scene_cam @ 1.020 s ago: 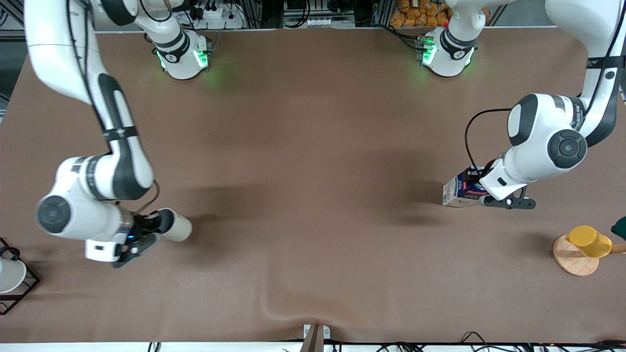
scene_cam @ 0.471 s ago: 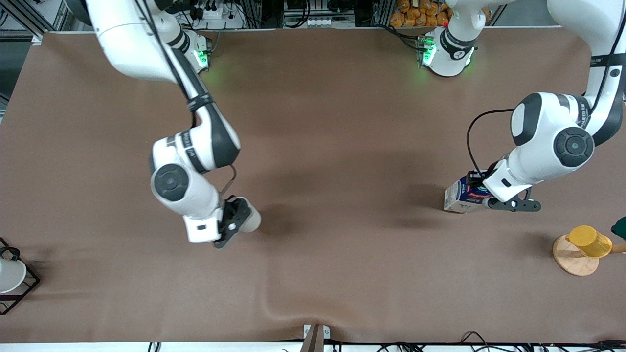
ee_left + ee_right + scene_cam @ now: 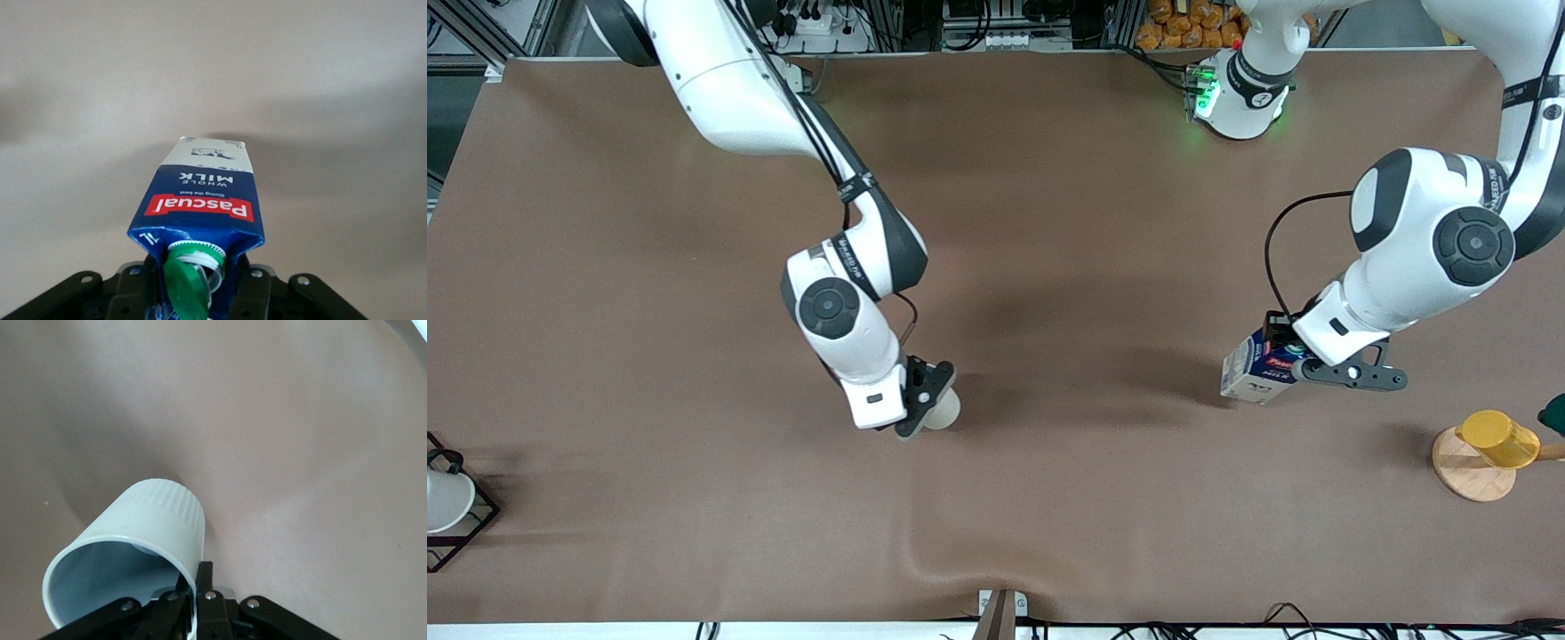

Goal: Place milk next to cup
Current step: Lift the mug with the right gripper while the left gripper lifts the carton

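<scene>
The right gripper point(image 3: 927, 402), jaws clamped on the cup point(image 3: 943, 409), has swung it toward mid-counter; the left gripper point(image 3: 1294, 363) grips the milk point(image 3: 1254, 372) aloft, well apart, barely shifted

Blue-red-white milk point(image 3: 200, 200) — cup point(image 3: 127, 550) white, seemingly grey-lined.

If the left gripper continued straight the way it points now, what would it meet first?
Probably only the brown table. The left gripper holds the milk carton, and its wrist view shows bare tabletop ahead of the carton, though depth is unclear.
</scene>
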Tool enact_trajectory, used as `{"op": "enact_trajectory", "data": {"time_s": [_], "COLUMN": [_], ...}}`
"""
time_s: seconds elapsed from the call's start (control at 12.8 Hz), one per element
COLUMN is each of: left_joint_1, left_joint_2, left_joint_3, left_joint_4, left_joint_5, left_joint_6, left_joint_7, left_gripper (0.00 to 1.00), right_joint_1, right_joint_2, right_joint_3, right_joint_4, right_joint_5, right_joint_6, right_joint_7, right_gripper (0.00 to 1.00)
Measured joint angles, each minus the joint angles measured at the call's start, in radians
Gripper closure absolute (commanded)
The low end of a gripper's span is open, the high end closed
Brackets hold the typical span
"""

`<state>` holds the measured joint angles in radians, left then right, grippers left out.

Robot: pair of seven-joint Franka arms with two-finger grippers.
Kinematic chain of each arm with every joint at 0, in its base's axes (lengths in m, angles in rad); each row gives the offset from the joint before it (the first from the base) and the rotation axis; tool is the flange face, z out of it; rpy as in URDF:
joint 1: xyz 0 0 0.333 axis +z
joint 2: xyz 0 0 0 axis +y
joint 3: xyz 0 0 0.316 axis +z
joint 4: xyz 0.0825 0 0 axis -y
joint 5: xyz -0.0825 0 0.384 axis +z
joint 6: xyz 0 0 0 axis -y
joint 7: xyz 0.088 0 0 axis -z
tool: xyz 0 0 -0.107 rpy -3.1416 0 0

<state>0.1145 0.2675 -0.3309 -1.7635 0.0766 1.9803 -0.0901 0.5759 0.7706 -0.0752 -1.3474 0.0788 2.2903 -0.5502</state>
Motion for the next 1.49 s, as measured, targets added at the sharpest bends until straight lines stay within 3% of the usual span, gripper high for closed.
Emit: {"op": "enact_trajectory", "data": {"time_s": [0.16, 0.55, 0.86, 0.94, 1.02, 1.1, 1.49], "left_joint_1": [-0.004, -0.014, -0.076, -0.081, -0.081, -0.079, -0.075], "left_joint_2": [0.000, 0.004, 0.026, 0.036, 0.042, 0.046, 0.055], "left_joint_3": [-0.054, -0.176, -0.197, -0.197, -0.197, -0.196, -0.195], "left_joint_4": [0.016, 0.014, 0.013, 0.013, 0.014, 0.017, 0.036], "left_joint_5": [0.000, 0.000, -0.005, -0.005, -0.005, -0.006, -0.032], "left_joint_6": [-0.022, -0.053, -0.051, -0.048, -0.044, -0.040, -0.039], "left_joint_7": [-0.073, -0.239, -0.394, -0.413, -0.423, -0.426, -0.439], "left_gripper": [0.71, 0.71, 0.71, 0.70, 0.70, 0.70, 0.70], "right_joint_1": [0.040, 0.118, 0.144, 0.151, 0.157, 0.160, 0.160], "right_joint_2": [0.011, 0.028, 0.028, 0.028, 0.028, 0.028, 0.028], "right_joint_3": [-0.001, -0.002, -0.002, -0.002, -0.002, -0.002, -0.006], "right_joint_4": [0.003, 0.004, 0.006, 0.007, 0.007, 0.007, 0.013], "right_joint_5": [-0.043, -0.247, -0.273, -0.275, -0.276, -0.276, -0.276], "right_joint_6": [0.019, 0.028, 0.036, 0.043, 0.045, 0.046, 0.052], "right_joint_7": [0.014, 0.035, 0.035, 0.035, 0.035, 0.035, 0.035], "right_gripper": [1.00, 1.00, 1.00, 0.78, 0.31, 0.00, 0.00]}}
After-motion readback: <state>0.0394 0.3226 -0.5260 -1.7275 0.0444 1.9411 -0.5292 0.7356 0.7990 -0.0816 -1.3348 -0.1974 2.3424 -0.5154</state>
